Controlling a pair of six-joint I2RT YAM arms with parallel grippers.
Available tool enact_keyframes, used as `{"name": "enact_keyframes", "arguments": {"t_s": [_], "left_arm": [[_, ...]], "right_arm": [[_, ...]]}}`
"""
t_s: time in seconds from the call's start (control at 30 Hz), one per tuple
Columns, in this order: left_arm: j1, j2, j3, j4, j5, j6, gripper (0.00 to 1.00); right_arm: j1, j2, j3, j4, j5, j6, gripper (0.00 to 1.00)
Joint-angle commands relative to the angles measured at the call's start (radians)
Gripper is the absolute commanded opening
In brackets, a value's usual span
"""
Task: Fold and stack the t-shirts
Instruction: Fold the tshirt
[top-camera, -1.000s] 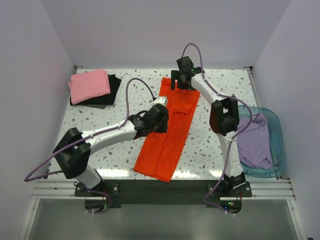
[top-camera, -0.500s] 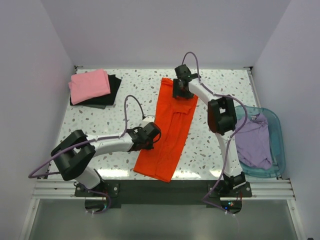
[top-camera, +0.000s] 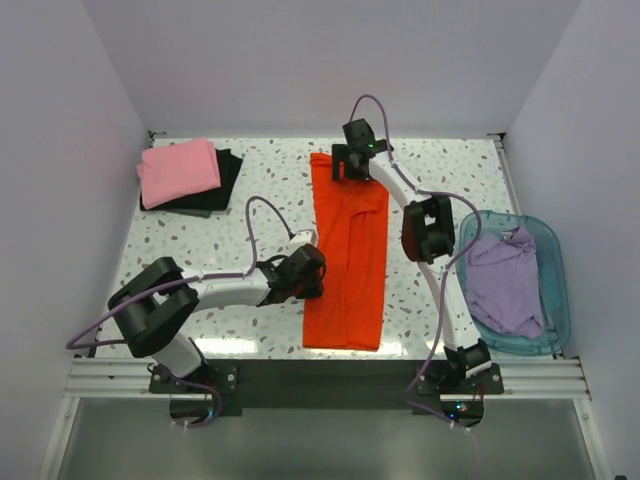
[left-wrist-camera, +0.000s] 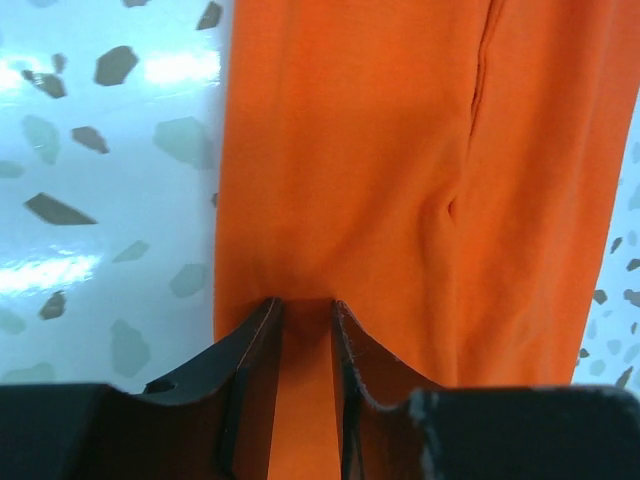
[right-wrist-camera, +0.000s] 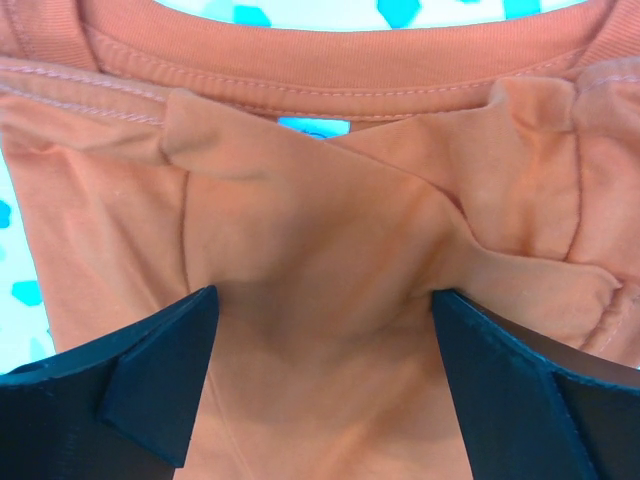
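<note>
1. Alignment was what had changed: the orange shirt (top-camera: 348, 260), slanted across the counter (top-camera: 200, 240) a second before, now ran straight from the far side to the near edge, with its collar (right-wrist-camera: 320, 85) at the far end.
2. By my reading, the squaring-up of this narrow, already side-folded strip was about finished. What remained was to fold it end over end and carry it to the pile.
3. The left hand (left-wrist-camera: 305, 305) had come nearer along the shirt's left edge. Its fingers stood almost together, clenched on a small ridge of orange cloth right at that edge.
4. The right hand (right-wrist-camera: 322, 295) had shifted left with the collar. It was released, jaws wide, straddling the cloth just below the neckline. I could not tell whether its tips pressed down.
5. The pink shirt (top-camera: 178, 168) lay folded on the black shirt (top-camera: 225, 185) at the far left corner. The lavender shirt (top-camera: 505, 285) sat crumpled in the blue basket (top-camera: 555, 250) on the right, still unfolded.
</note>
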Motion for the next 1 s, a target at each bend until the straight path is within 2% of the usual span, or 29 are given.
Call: {"name": "enact_keyframes", "arguments": {"t_s": [0.0, 0.07, 0.23, 0.3, 0.4, 0.43, 0.5, 0.53, 0.6, 0.63, 0.67, 0.7, 0.8, 0.87, 0.97], "left_arm": [[-0.011, 0.06, 0.027, -0.061, 0.073, 0.002, 0.32], [-0.011, 0.046, 0.05, -0.067, 0.076, 0.021, 0.36], [-0.008, -0.032, 0.094, -0.083, 0.07, 0.085, 0.48], [0.006, -0.081, 0.12, -0.128, 0.028, 0.093, 0.5], [0.102, -0.121, 0.172, -0.157, -0.002, 0.11, 0.48], [0.179, -0.12, 0.203, -0.156, 0.006, 0.127, 0.46], [0.24, -0.092, 0.244, -0.133, -0.006, 0.159, 0.46], [0.283, -0.072, 0.299, -0.125, -0.015, 0.18, 0.46], [0.314, 0.014, 0.365, -0.084, -0.046, 0.251, 0.48], [0.34, 0.052, 0.431, -0.058, -0.034, 0.319, 0.48], [0.351, 0.139, 0.473, -0.032, 0.007, 0.35, 0.48], [0.363, 0.185, 0.558, -0.031, 0.014, 0.375, 0.46], [0.371, 0.343, 0.703, -0.01, 0.038, 0.489, 0.47], [0.37, 0.438, 0.761, -0.019, 0.03, 0.55, 0.48], [0.371, 0.57, 0.91, -0.127, -0.028, 0.588, 0.49]], "right_arm": [[-0.018, 0.027, 0.02, 0.03, -0.053, -0.056, 0.94], [-0.018, -0.004, 0.007, 0.033, -0.056, -0.059, 0.98], [-0.018, -0.178, -0.032, 0.013, -0.025, -0.07, 0.99], [-0.018, -0.234, -0.042, -0.02, -0.004, -0.056, 0.99], [-0.018, -0.376, -0.111, -0.063, 0.019, -0.007, 0.99], [-0.018, -0.418, -0.194, -0.066, 0.023, 0.008, 0.99], [-0.015, -0.559, -0.307, -0.047, 0.03, 0.057, 0.99], [-0.012, -0.605, -0.437, -0.04, 0.036, 0.074, 0.99], [0.005, -0.751, -0.582, -0.001, 0.047, 0.117, 0.97], [0.011, -0.804, -0.724, 0.012, 0.056, 0.131, 0.95], [0.03, -0.89, -0.793, 0.021, 0.058, 0.148, 0.89], [0.037, -0.941, -0.931, 0.054, 0.058, 0.166, 0.87], [0.079, -1.098, -1.157, 0.102, 0.056, 0.217, 0.81], [0.131, -1.162, -1.243, 0.121, 0.052, 0.249, 0.79], [0.209, -1.24, -1.363, 0.105, 0.062, 0.289, 0.77]]}}
